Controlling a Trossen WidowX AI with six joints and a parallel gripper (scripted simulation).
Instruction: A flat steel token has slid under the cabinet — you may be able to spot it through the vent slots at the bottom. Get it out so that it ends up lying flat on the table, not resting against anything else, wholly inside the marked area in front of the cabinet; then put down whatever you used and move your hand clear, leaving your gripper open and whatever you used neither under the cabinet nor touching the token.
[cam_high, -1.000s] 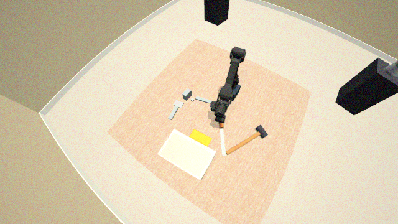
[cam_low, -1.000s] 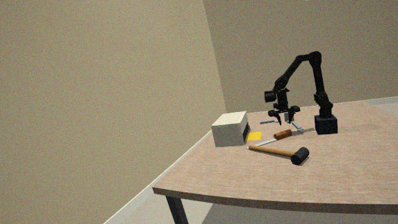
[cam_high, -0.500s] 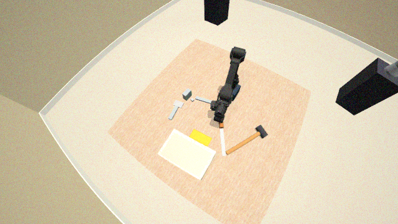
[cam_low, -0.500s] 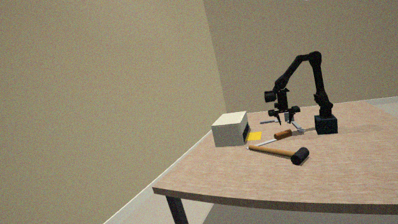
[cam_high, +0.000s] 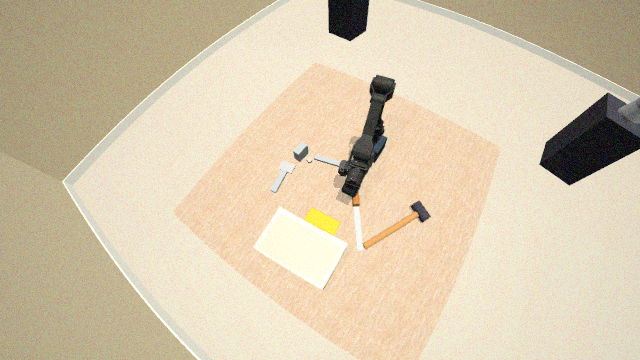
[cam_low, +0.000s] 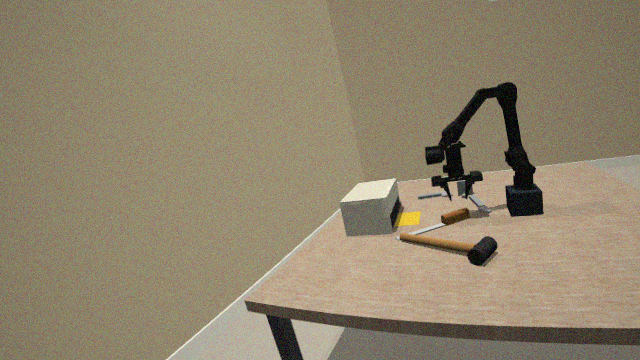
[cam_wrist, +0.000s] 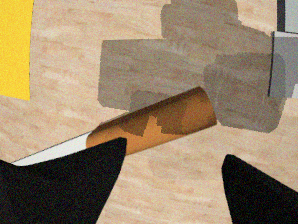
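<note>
The white cabinet (cam_high: 300, 247) (cam_low: 367, 215) stands with its dark opening facing the yellow marked area (cam_high: 322, 221) (cam_low: 410, 218) (cam_wrist: 15, 50). The steel token is not visible in any view. A tool with a brown wooden handle (cam_high: 356, 201) (cam_low: 455, 216) (cam_wrist: 165, 117) and a long, thin pale blade (cam_high: 358, 227) (cam_low: 427, 229) lies on the table to one side of the marked area. My gripper (cam_low: 459, 198) (cam_wrist: 175, 154) is open and empty, pointing down above the table near the handle. In the wrist view the handle lies beyond the fingertips, partly covered by the left finger.
A mallet (cam_high: 392, 231) (cam_low: 440, 243) lies with its handle end by the blade tip. A grey wide-ended tool (cam_high: 280, 180) (cam_low: 431, 195), a grey block (cam_high: 300, 151) and a grey bar (cam_high: 326, 161) (cam_low: 478, 202) lie on the other side. A small pale piece (cam_high: 309, 160) is beside the block.
</note>
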